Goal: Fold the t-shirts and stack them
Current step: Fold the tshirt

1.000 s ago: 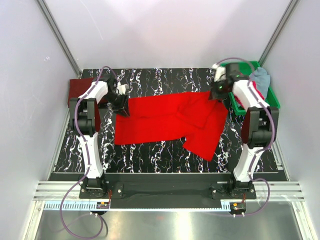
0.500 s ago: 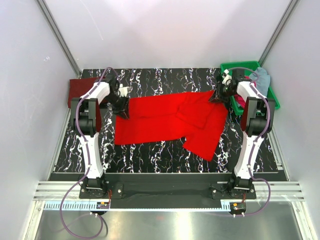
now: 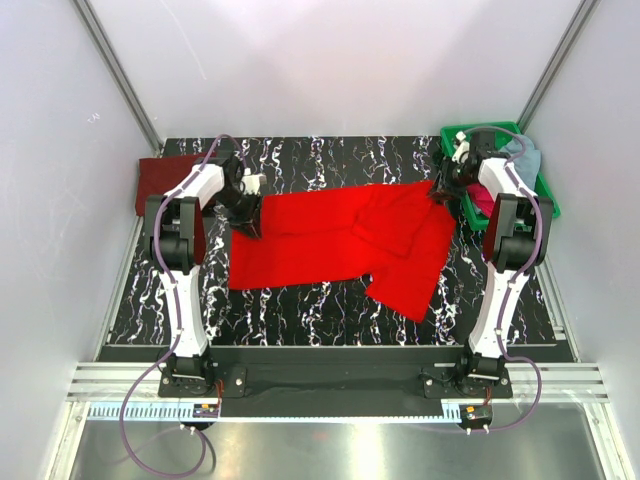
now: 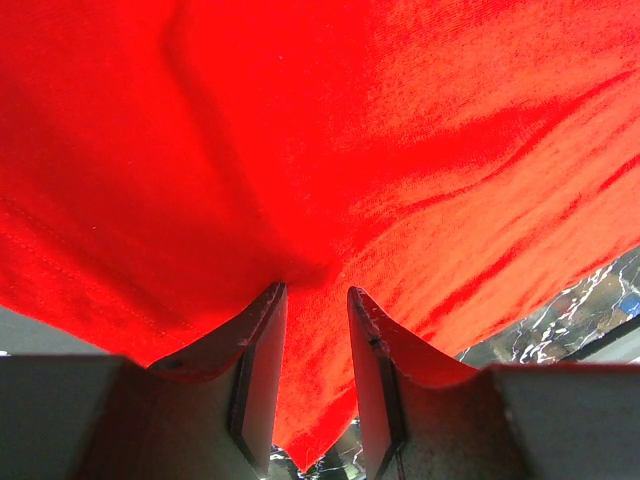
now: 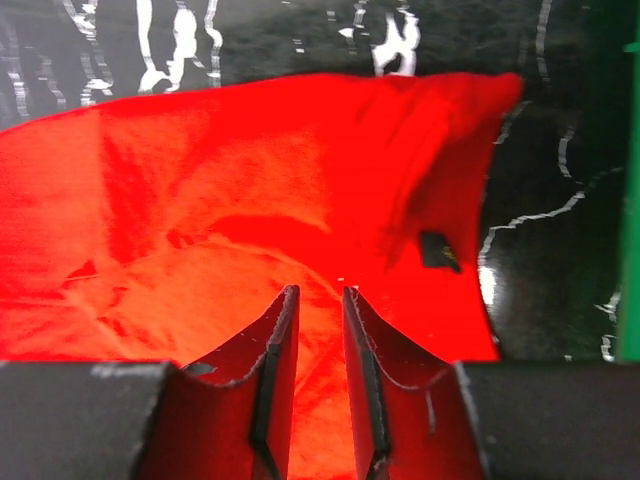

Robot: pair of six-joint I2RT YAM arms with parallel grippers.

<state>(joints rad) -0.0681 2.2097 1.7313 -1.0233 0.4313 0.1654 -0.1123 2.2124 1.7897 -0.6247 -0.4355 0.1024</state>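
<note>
The bright red t-shirt lies spread and creased across the middle of the black marbled table. My left gripper is at its far left corner and my right gripper at its far right corner. In the left wrist view the jaws stand narrow, with the red cloth puckered between them. In the right wrist view the jaws are also narrow on the red cloth. The dark maroon shirt lies at the far left edge. The grey-blue shirt and a bit of magenta-pink shirt sit in the tray.
A green plastic tray stands at the far right, close beside my right arm; its edge shows in the right wrist view. White walls and metal posts enclose the table. The marbled table shows in front of the shirt.
My right gripper has shifted slightly by the shirt's far right corner. My left gripper shifted slightly at the left corner. The shirt's outline looks unchanged.
</note>
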